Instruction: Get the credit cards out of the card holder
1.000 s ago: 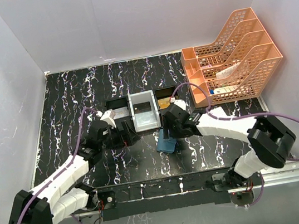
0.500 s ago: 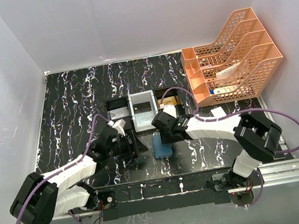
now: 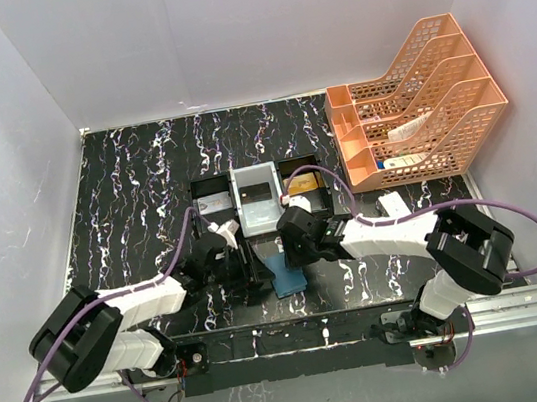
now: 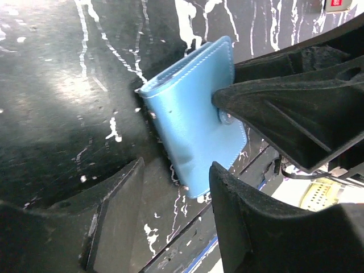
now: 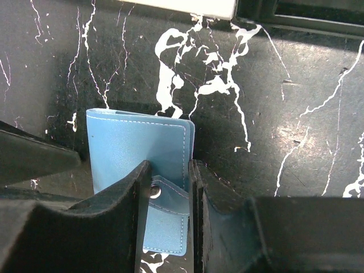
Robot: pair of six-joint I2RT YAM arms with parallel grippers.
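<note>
Tabletop (image 3: 124, 182): right claw (image 5: 169, 173) pinches holder (image 5: 131, 145) (folded).

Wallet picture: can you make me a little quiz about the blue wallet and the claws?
1. True or false: the wallet is lying open.
2. What does the right claw pinch? A the wallet, B a card, C nothing.
3. Fill in: the left claw is ____ (open or shut).
Key: 1 false; 2 A; 3 open.
</note>
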